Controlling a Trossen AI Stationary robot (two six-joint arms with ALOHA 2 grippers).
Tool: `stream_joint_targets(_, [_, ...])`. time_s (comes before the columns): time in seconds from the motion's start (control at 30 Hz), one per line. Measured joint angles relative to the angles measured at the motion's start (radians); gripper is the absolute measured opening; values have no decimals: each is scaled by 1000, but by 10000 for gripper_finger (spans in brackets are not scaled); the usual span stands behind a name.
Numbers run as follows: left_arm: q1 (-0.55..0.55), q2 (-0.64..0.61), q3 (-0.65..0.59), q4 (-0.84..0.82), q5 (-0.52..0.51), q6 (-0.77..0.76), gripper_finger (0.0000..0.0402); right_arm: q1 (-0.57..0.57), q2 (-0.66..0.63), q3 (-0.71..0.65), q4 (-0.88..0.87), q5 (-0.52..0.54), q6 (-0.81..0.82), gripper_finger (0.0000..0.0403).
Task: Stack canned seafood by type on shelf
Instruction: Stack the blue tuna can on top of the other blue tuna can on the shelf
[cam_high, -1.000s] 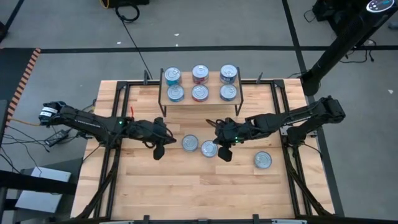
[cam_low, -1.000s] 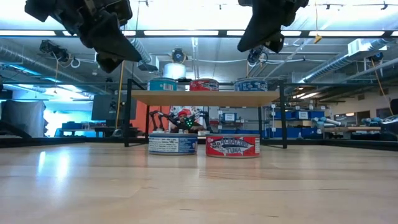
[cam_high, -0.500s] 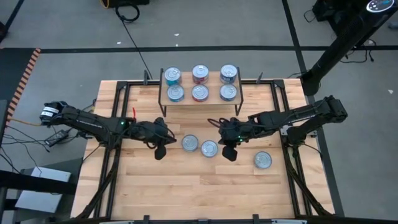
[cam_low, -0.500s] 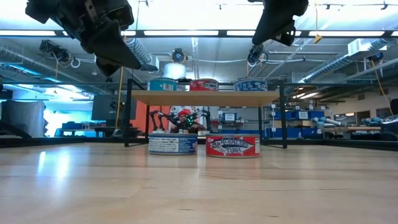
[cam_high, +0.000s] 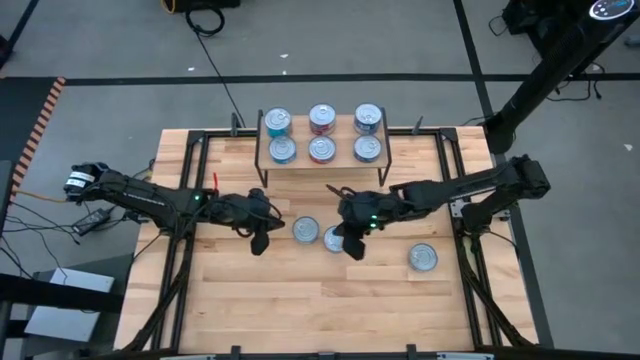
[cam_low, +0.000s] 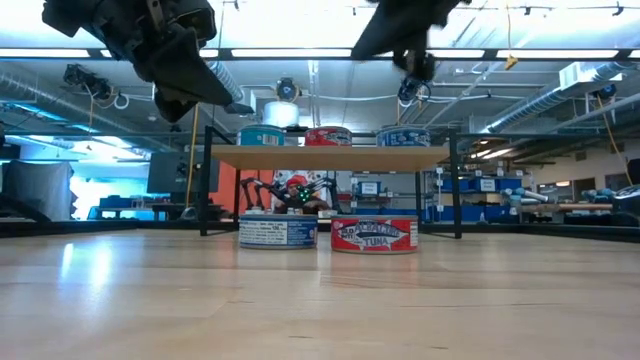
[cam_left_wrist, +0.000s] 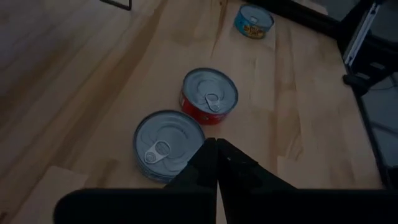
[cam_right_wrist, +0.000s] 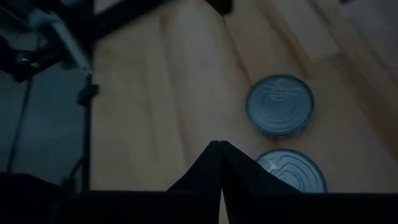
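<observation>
The shelf (cam_high: 322, 135) stands at the table's far edge with six tins on its plank, in blue, red and dark-blue columns. Three tins sit on the table: a blue one (cam_high: 305, 230), a red tuna one (cam_low: 374, 235) and a blue one (cam_high: 423, 257) to the right. My left gripper (cam_high: 258, 240) is shut and empty, in the air left of the blue tin (cam_left_wrist: 169, 144). My right gripper (cam_high: 350, 245) is shut and empty, in the air over the red tin, which it partly hides in the high view; two tins show ahead of it (cam_right_wrist: 280, 104).
Black frame rails (cam_high: 190, 180) run along the table's left and right sides. Bare wooden tabletop (cam_high: 300, 300) lies toward the near edge. The space under the shelf (cam_low: 330, 200) holds no tins.
My right gripper has first drifted a little toward the table's right edge, then swung back toward the left, ending over the red tin. The tins have not moved.
</observation>
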Motion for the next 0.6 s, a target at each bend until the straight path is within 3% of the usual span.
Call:
stream_joint_targets(0.23, [0,12,0,-79,-123,-91,6,-46,160,-2,112,-18,92,27])
stream_joint_targets(0.6, [0,21,0,-44,-128,-146,10,-87,265,-3,208,75,124,46])
